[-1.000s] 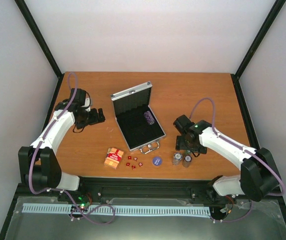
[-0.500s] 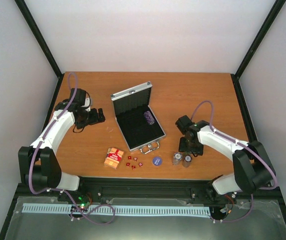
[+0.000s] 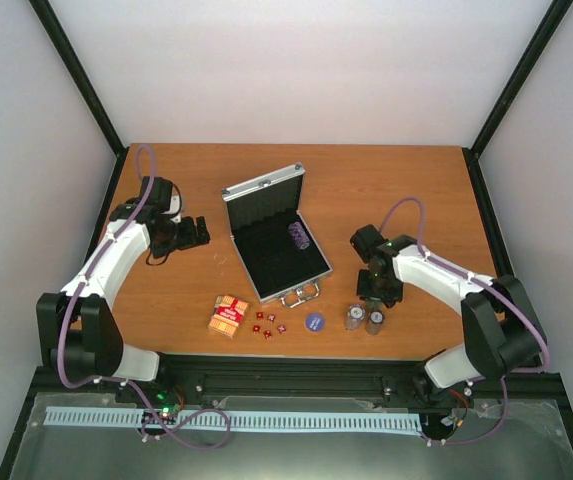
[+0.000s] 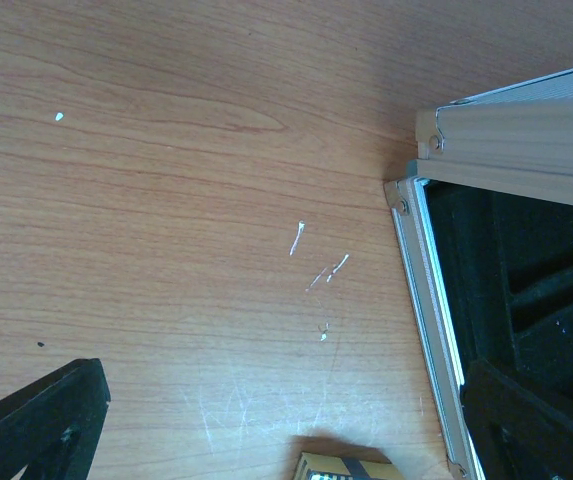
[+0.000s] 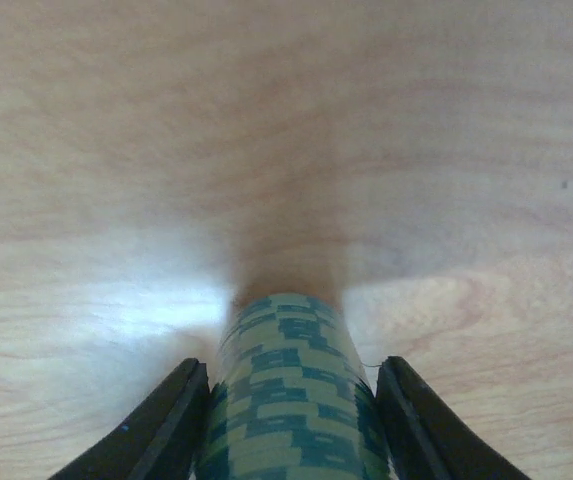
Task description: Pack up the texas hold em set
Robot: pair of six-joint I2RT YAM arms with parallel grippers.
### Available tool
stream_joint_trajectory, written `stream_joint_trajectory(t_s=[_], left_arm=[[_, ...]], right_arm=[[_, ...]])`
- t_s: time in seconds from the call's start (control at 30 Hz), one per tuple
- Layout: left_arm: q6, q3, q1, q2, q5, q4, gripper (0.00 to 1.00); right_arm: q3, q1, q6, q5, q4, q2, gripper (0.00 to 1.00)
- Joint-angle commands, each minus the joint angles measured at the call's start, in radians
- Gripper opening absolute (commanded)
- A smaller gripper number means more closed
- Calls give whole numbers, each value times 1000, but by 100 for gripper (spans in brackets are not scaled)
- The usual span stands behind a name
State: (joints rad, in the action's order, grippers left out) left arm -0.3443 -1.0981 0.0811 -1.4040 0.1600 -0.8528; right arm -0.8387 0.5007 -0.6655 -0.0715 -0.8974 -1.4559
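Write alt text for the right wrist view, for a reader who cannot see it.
A stack of green-patterned chips sits between the black fingers of the right gripper, which flank it closely on both sides with no visible gap. Beyond it lies the blurred wooden table, with a soft shadow just past the stack.

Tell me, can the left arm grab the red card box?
Probably yes. The left gripper is open, and only bare table lies between it and the card box; the open case stands aside.
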Motion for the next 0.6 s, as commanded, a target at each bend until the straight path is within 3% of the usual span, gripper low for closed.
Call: stream_joint_trajectory(t_s=[0.0,0.17,0.33,0.57], left_arm=[[-6,-5,5,-3,-7,9,100],[-9,-9,6,-8,-2,15,100],[-11,-6,5,-13,-4,24,100],[-13,-23,6,-38,2,30,100]], right_arm=[[-142,-13,50,-4,46,6,3],[-232,-14,108,69,250,47,3],[-173,-13,103,187,544,48,3],[-87,16,71,263,804,-18,3]])
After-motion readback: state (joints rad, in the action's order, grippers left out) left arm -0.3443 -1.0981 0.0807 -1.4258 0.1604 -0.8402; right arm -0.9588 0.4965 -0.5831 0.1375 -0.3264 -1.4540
